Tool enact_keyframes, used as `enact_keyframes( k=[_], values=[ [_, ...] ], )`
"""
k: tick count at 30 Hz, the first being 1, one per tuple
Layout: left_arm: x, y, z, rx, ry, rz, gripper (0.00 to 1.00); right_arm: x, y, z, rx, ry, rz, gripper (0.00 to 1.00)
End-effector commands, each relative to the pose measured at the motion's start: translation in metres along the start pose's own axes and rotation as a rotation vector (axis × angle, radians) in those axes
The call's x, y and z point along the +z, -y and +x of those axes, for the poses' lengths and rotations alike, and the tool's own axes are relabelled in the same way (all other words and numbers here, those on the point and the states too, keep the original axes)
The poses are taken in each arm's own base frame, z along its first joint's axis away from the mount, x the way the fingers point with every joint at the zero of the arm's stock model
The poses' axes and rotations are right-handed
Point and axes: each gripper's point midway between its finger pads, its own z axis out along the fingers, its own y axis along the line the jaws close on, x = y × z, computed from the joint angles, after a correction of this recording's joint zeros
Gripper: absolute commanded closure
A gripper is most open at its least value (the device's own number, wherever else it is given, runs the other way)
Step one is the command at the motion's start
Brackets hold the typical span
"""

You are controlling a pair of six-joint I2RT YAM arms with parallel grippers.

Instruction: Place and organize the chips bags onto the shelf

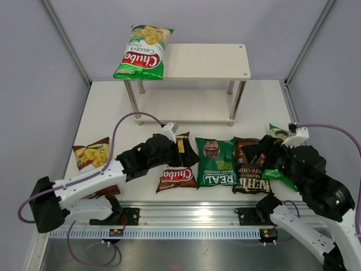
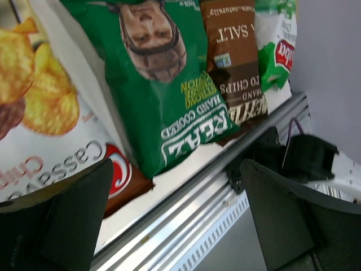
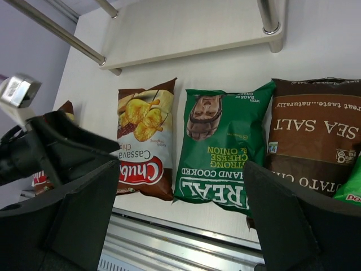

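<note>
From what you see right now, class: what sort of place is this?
Probably a robotics test cell, not a shop: bare grey walls, two arms bolted to a rail, chips bags staged before a small shelf.

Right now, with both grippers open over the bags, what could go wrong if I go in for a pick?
1. The REAL bag lies edge to edge with the brown Chuba bag and the Kettle bag; closing on one may drag a neighbour.
2. The light-green Chuba bag overhangs the left end of the shelf; a nudge could tip it off.
3. The left gripper and right gripper hover well apart over the row; they might clash if both go for the REAL bag.
</note>
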Motion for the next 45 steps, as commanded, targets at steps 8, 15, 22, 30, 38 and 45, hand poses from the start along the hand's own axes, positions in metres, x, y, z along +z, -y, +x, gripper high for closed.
enact_keyframes(
  k=[8, 15, 22, 30, 38, 45],
  values=[
    [0.114, 0.007, -0.015, -0.059, 0.009, -0.156, 0.02, -0.048, 0.016, -0.007, 0.028, 0.074, -0.008, 0.03],
    [0.144, -0.024, 0.016, -0.105, -0.025, -0.215, 0.10, -0.053, 0.012, -0.001, 0.035, 0.065, -0.057, 0.03],
    [0.160, -0.034, 0.042, -0.165, -0.048, -0.171, 0.22, -0.043, 0.009, 0.008, 0.030, 0.040, -0.074, 0.03],
    [0.150, -0.030, 0.046, -0.197, 0.014, -0.161, 0.50, -0.034, 0.002, 0.017, 0.039, 0.009, -0.107, 0.03],
    [0.116, -0.008, 0.011, -0.180, 0.156, -0.143, 0.79, -0.032, 0.003, 0.021, 0.048, 0.002, -0.110, 0.03],
    [0.078, 0.028, -0.022, -0.188, 0.235, -0.035, 0.86, -0.023, 0.011, 0.031, 0.053, -0.013, -0.074, 0.03]
  ],
)
